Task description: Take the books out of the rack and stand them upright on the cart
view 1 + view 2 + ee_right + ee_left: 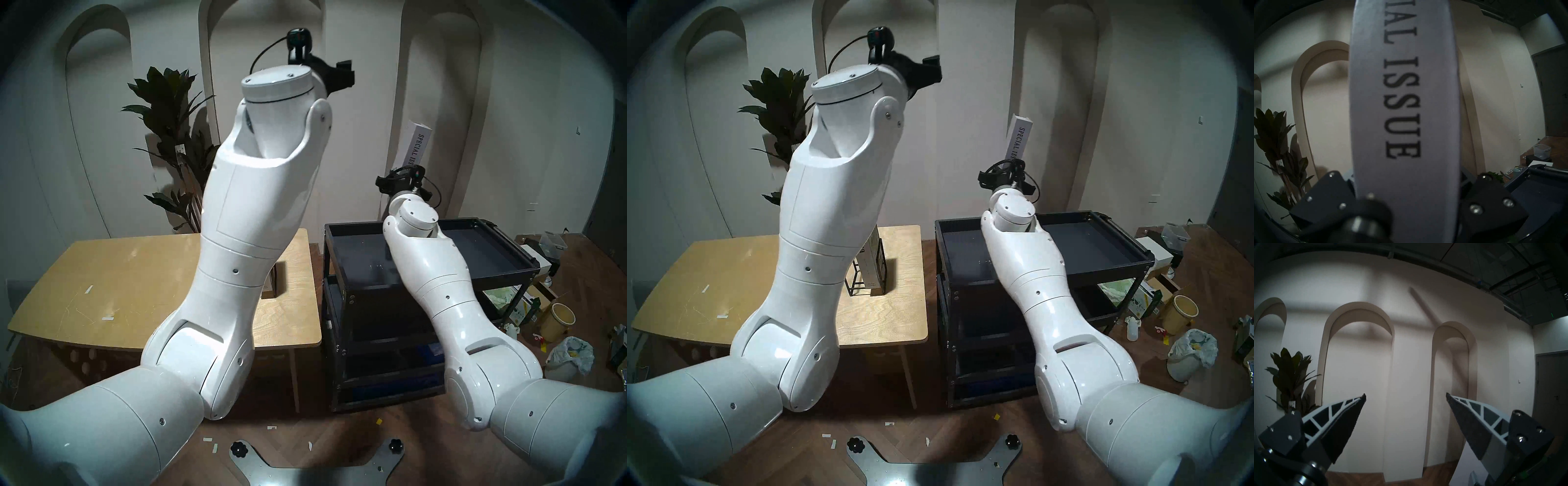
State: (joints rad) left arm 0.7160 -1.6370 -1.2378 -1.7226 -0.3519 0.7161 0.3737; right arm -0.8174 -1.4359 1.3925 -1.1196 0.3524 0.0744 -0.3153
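A: Right gripper [1407,195]?
B: Clamped on the "SPECIAL ISSUE" book [1403,101], tilted, above the black cart [492,268].
A: Left gripper [1405,396]?
B: Fingers spread wide, holding nothing, raised toward the wall.

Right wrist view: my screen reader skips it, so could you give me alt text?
A white book, spine reading "ISSUE", fills the middle, clamped in the right gripper. Behind stand a pale arched wall and a leafy plant at left; the black cart edges in lower right.
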